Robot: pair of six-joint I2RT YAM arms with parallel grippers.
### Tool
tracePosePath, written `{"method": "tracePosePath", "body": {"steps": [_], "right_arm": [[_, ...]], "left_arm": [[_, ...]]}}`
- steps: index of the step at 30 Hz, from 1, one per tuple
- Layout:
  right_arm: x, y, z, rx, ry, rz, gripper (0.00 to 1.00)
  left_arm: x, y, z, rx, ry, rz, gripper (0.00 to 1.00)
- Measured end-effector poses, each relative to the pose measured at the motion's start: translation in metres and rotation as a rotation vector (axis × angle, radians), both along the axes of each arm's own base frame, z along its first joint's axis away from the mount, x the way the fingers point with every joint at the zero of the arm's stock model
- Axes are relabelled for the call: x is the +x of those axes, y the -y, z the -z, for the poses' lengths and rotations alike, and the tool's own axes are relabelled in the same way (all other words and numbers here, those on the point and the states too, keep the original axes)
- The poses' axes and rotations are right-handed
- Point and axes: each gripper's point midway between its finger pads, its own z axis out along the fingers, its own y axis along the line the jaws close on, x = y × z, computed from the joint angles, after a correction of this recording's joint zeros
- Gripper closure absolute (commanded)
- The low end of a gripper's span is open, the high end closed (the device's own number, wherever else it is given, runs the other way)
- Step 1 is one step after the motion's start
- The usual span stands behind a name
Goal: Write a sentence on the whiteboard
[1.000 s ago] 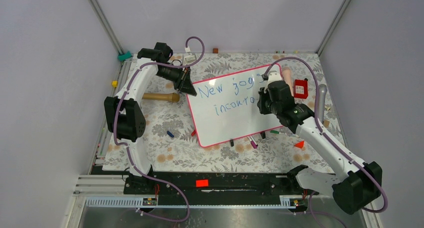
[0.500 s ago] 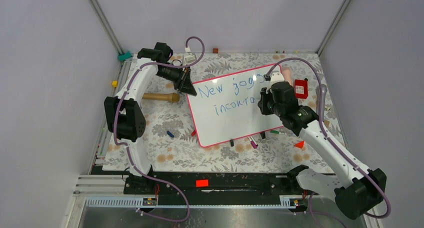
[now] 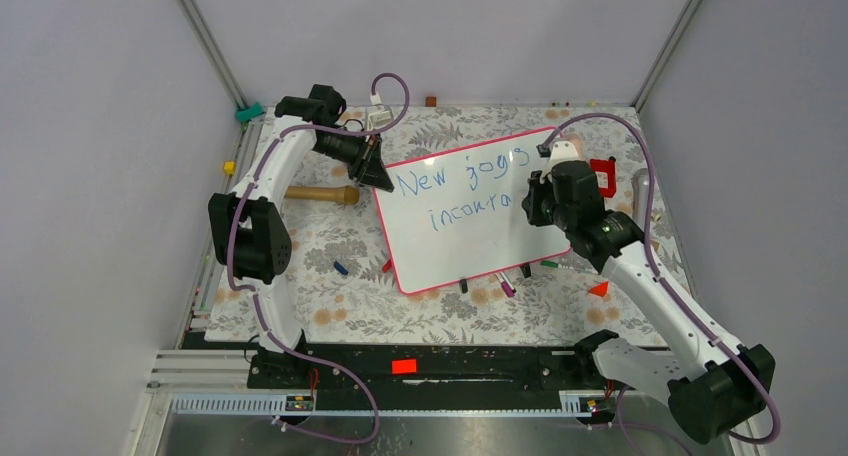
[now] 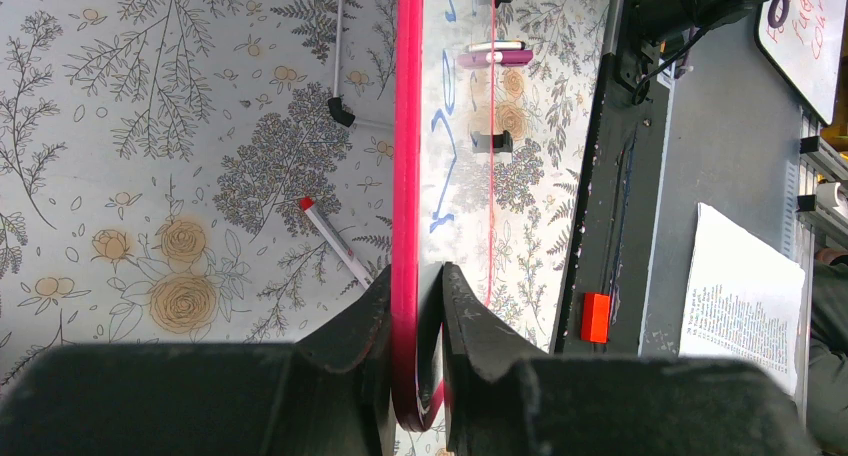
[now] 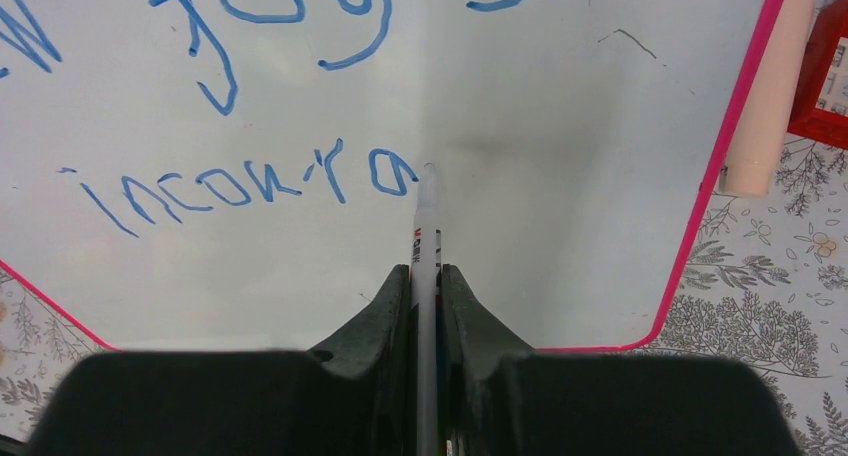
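A floral-print cloth covers the table. On it lie the whiteboard, a wooden stick just left of it, a red box to its right (a cream cylinder between them) and loose markers by its near edge.

The large glossy white rectangular whiteboard with a thin pink-red frame is seen whole, from far off, by the top external view set high above and behind the arm bases. From the left wrist, its frame is viewed edge-on and very near. From the right wrist, its face is looked down on closely. The board's blue handwritten marker words are shared by all three views.
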Motion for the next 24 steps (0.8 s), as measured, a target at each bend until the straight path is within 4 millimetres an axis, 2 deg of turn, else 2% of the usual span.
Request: {"method": "tracePosePath", "body": {"steps": [5,12,18,24], "right_arm": [[0.004,0.003,0.007,-0.009,-0.020,0.015,1.00],[0.011,0.005,0.005,-0.011,-0.023,0.026,1.00],[0.020,0.000,0.008,-0.016,-0.039,0.025,1.00],[0.020,-0.004,0.008,-0.005,-0.048,0.007,1.00]], "left_arm": [[0.000,0.000,0.000,0.000,0.000,0.000,1.00],[0.000,0.000,0.000,0.000,0.000,0.000,1.00],[0.000,0.000,0.000,0.000,0.000,0.000,1.00],[0.000,0.000,0.000,0.001,0.000,-0.001,1.00]]}}
